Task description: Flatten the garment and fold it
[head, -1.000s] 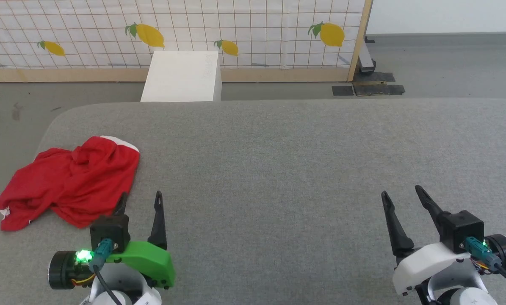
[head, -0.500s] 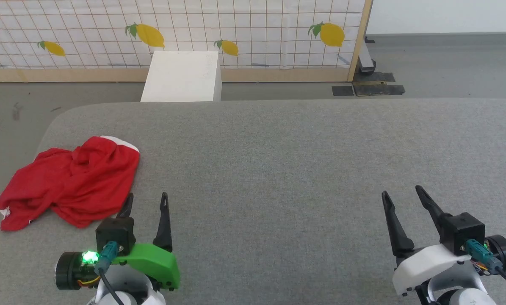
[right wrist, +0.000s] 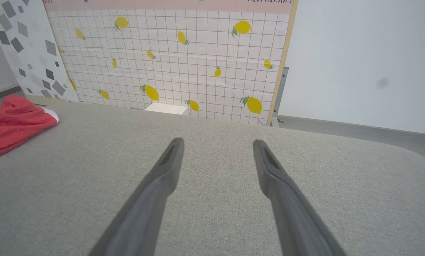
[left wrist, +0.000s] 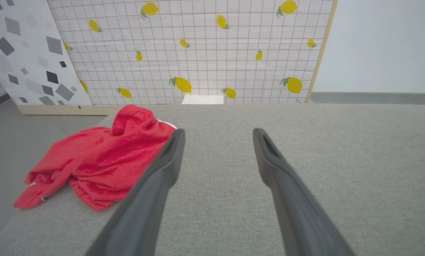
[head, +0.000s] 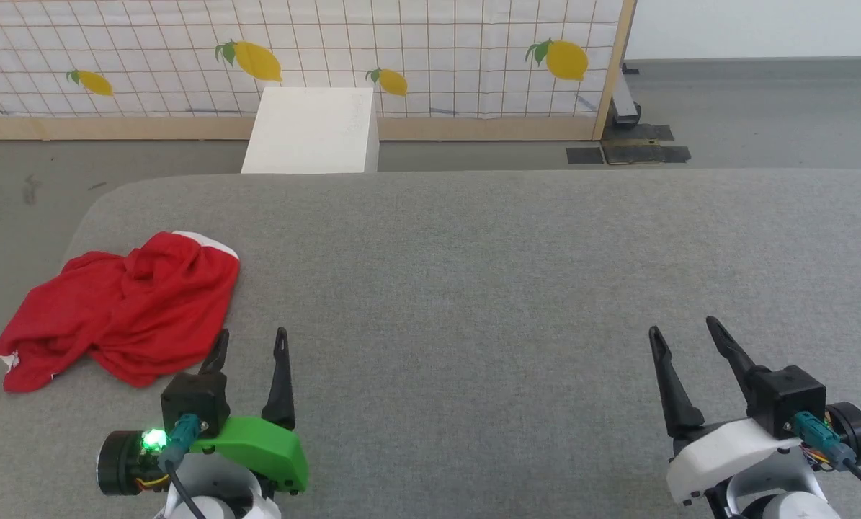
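**Observer:** Where does the garment lie?

**Operator:** I see the garment as a red, crumpled heap on the left part of the grey padded surface, near its rounded far-left corner. A white edge shows at its far end. Its left end reaches over the surface's left edge.

**Observer:** And the left fingers?

**Operator:** My left gripper has its two dark fingers spread apart, with nothing between them but bare grey fabric. The outer fingertip stands just beside the garment's near hem. It does not touch the cloth.

**Observer:** The right side?

**Operator:** My right gripper is likewise spread wide and empty, over the right part of the surface and well apart from the garment. In the right wrist view the red cloth sits at the far left edge.

**Observer:** Background?

**Operator:** A white box stands on the floor beyond the surface, against a lemon-patterned screen.
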